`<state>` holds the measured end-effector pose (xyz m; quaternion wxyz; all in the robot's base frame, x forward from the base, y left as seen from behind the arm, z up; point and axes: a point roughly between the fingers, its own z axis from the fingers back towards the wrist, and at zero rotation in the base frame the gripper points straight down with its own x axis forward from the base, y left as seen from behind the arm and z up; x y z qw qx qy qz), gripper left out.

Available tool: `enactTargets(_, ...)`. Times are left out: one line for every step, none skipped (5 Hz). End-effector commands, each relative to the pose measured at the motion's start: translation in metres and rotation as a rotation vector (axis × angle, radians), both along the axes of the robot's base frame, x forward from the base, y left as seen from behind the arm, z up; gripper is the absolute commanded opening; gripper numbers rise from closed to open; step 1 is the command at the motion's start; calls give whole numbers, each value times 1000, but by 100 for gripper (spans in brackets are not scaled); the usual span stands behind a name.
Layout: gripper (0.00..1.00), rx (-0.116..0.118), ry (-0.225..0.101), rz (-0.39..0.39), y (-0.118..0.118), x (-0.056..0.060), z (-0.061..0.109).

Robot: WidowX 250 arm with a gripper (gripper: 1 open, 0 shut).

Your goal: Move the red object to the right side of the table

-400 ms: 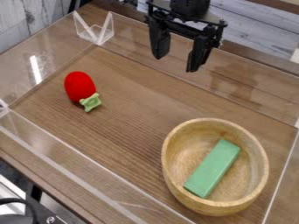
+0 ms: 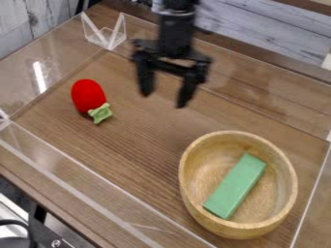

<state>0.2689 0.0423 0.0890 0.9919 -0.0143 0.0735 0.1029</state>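
My tool (image 2: pixel 163 89) has come nearer and a little left over the worktop (image 2: pixel 130 145), its jaws wide apart and holding nothing. The red object (image 2: pixel 89 96) lies ungripped at left; grasping, carrying right and releasing all remain.

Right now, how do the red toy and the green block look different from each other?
The red toy is rounded, while the green block is long and rectangular. The red toy has a light green leafy cap at one end; the green block is one plain green all over. The red toy lies directly on the table, whereas the green block sits inside the wooden bowl. Both are untouched by the gripper.
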Motion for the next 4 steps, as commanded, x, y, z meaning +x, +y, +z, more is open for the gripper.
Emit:
enactTargets(100, -2, -100, 178, 39, -12, 9)
enactTargets(100, -12, -133, 350, 75, -18, 11)
enactTargets(100, -26, -155, 507, 105, -19, 12)
enactTargets(100, -25, -168, 698, 123, -18, 7)
